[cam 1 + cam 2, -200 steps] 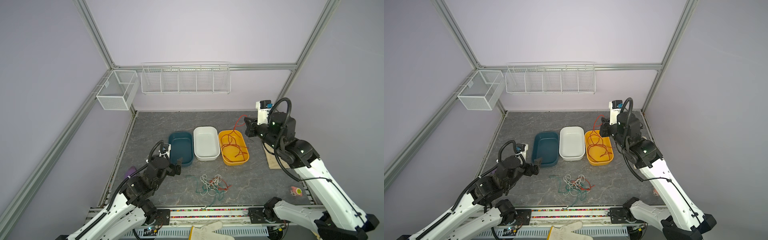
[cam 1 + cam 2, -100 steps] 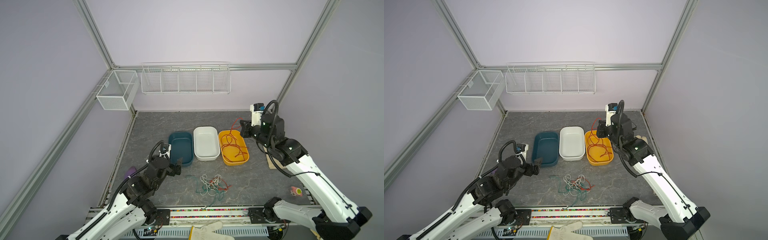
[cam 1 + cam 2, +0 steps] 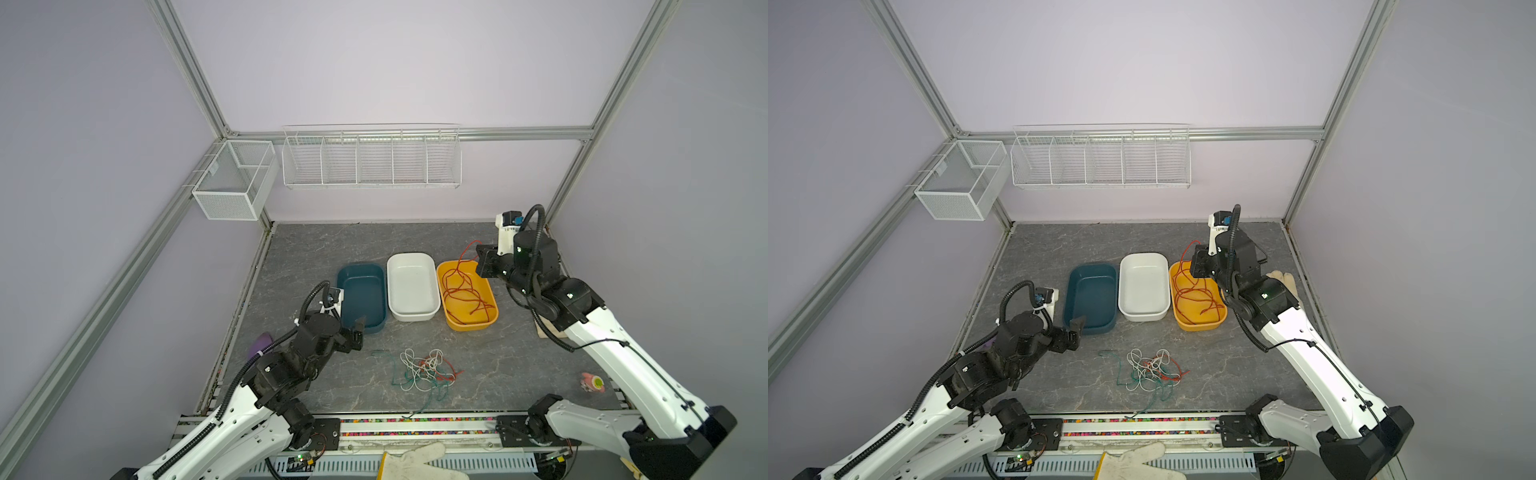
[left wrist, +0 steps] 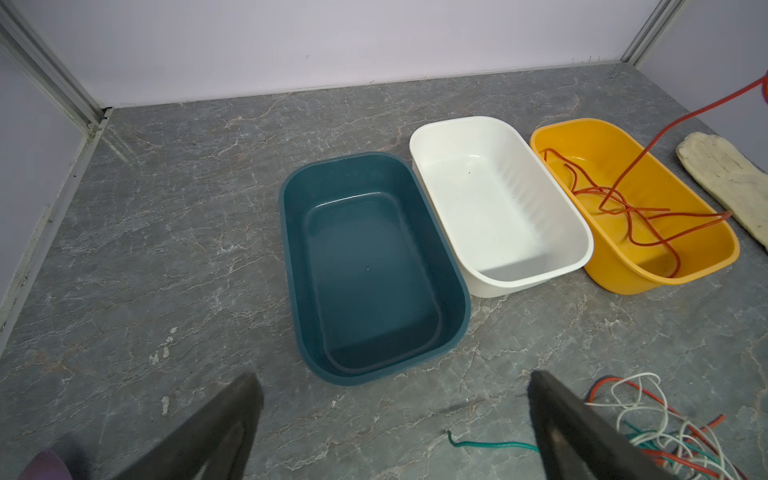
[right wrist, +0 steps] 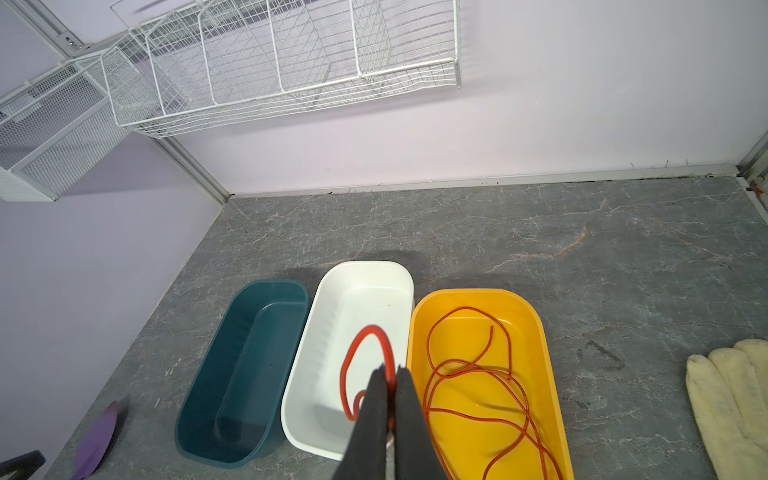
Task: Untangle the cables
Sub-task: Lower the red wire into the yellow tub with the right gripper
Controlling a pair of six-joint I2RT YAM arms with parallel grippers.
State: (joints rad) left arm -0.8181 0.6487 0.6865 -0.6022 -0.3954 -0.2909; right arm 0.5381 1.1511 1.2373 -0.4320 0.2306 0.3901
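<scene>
Right end effector point(image 5: 388, 374): you have it clamped on the red cable point(image 5: 345, 370), raised by the far end of the yellow tray point(image 3: 471, 326); the cable runs down from it and the rest lies looped inside that tray. Left end effector point(image 4: 392, 378): jaws spread wide, low at the near end of the teal tray point(image 4: 374, 270). White tray point(image 3: 411, 282): between the other two, touching or nearly so. Tangle point(image 3: 424, 370) of white, green and red cables: on the tabletop point(image 3: 311, 257), near side, right of your left end effector and apart from it. Glove point(image 4: 727, 178): flat, just right of the yellow tray.
</scene>
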